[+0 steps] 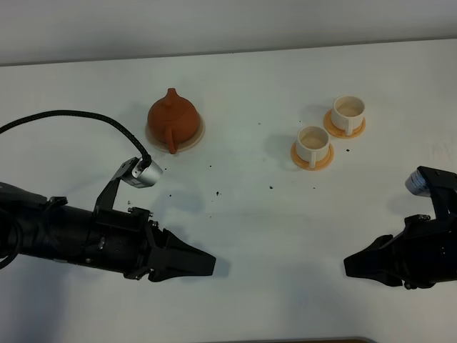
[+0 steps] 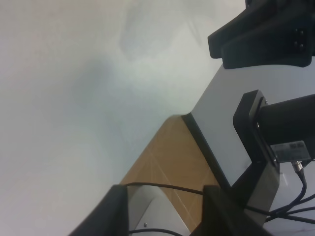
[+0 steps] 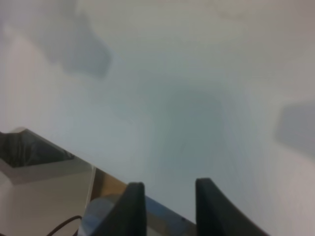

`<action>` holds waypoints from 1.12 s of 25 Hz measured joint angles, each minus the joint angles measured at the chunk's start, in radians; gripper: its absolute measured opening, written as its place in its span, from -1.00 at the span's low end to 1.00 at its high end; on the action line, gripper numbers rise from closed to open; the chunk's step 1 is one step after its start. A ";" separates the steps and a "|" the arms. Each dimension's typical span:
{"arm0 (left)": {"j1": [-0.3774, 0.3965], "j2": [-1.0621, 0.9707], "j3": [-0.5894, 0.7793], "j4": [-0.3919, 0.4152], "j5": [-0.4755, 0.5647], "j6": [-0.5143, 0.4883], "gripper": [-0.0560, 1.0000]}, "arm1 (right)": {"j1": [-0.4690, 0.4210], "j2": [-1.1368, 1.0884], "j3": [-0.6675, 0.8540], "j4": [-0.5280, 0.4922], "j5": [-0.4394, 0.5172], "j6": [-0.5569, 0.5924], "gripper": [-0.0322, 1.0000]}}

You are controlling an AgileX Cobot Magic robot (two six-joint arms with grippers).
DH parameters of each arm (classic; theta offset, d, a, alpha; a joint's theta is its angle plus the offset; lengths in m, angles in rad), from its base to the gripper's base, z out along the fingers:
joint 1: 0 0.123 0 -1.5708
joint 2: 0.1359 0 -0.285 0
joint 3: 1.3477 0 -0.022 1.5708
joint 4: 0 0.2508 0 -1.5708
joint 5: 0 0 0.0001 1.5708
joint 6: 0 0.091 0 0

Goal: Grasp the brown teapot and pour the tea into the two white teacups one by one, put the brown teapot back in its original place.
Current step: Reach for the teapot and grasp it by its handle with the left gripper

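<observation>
Far-left part of the worktop point(image 1: 257, 229): the brown teapot point(image 1: 173, 118) sits upright on the beige coaster point(image 1: 199, 133), whose rim shows around its base.
Teapot handle: it points toward the near edge of the worktop, on the side where the arms lie.
Far-right part: the two white teacups stand close together but apart, well away from the teapot.
Nearer teacup point(image 1: 312, 140): upright on its orange saucer point(image 1: 315, 165), closer to the middle of the worktop.
Farther teacup point(image 1: 349, 109): upright on a second orange saucer point(image 1: 360, 128), behind and to the right of the first.
Cup contents: the insides look pale tan; whether they hold liquid cannot be told.
Left gripper point(image 1: 208, 264): low over the near-left worktop, pointing right, its two fingers parted with nothing between them.
Right gripper point(image 1: 350, 264): low over the near-right worktop, pointing left, its fingers likewise apart and holding nothing.
Between the grippers: bare white surface; both are well apart from the teapot and the cups.
Dark specks point(image 1: 216, 193): scattered over the middle of the worktop.
Black cable point(image 1: 71, 114): loops above the left arm.
</observation>
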 joint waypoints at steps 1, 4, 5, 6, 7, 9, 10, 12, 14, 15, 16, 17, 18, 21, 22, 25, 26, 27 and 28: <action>0.000 0.000 0.000 0.000 0.000 -0.002 -0.22 | 0.000 0.000 0.000 0.000 0.000 0.000 -0.47; 0.000 0.000 0.000 0.000 0.000 -0.005 -0.22 | 0.000 0.000 0.000 0.000 0.000 0.000 -0.47; 0.000 0.000 0.000 0.000 0.000 -0.005 -0.22 | 0.000 0.000 0.000 0.000 0.000 0.000 -0.47; 0.000 0.000 0.000 0.000 0.001 -0.005 -0.22 | 0.000 0.000 0.000 0.000 0.000 0.000 -0.47; 0.000 0.000 0.000 0.000 0.003 -0.005 -0.22 | 0.000 0.000 0.000 0.000 0.000 0.000 -0.47; 0.000 0.000 0.000 0.001 0.008 -0.005 -0.22 | 0.000 0.000 0.000 0.000 0.000 0.000 -0.47; 0.000 0.000 0.000 0.001 0.008 -0.006 -0.22 | 0.000 0.000 0.000 0.000 0.000 0.000 -0.47; 0.000 0.000 0.000 0.001 0.008 -0.006 -0.22 | 0.000 0.000 0.000 0.000 0.000 0.000 -0.47; 0.000 0.000 0.000 0.001 0.008 -0.006 -0.22 | 0.000 0.000 0.000 0.000 0.000 0.000 -0.47; 0.000 0.000 0.000 0.001 0.008 -0.006 -0.22 | 0.000 0.000 0.000 0.000 0.000 0.000 -0.47; 0.000 0.000 0.000 0.001 0.008 -0.006 -0.22 | 0.000 0.000 0.000 0.005 -0.001 0.000 -0.47; 0.000 0.000 0.000 0.001 0.008 -0.006 -0.22 | 0.000 0.000 0.000 0.010 -0.001 0.000 -0.47; 0.000 0.000 0.000 0.001 0.011 -0.006 -0.22 | 0.000 0.000 0.000 0.015 -0.001 0.000 -0.47; 0.000 0.000 0.000 0.002 0.021 -0.007 -0.22 | 0.000 0.000 0.000 0.023 -0.001 0.000 -0.47; 0.000 0.000 0.000 0.002 0.022 -0.007 -0.22 | 0.000 0.000 0.000 0.023 -0.003 0.000 -0.47; 0.000 0.000 0.000 0.003 0.022 -0.008 -0.22 | 0.000 -0.001 -0.003 0.011 -0.004 -0.002 -0.47; 0.000 0.000 0.000 0.003 0.022 -0.008 -0.22 | 0.000 -0.008 -0.012 -0.007 -0.004 0.001 -0.47; 0.000 0.000 0.000 0.003 0.022 -0.008 -0.22 | 0.000 -0.020 -0.023 -0.025 -0.004 0.010 -0.48; 0.000 0.000 0.000 0.003 0.022 -0.008 -0.22 | 0.000 -0.037 -0.034 -0.050 -0.005 0.030 -0.49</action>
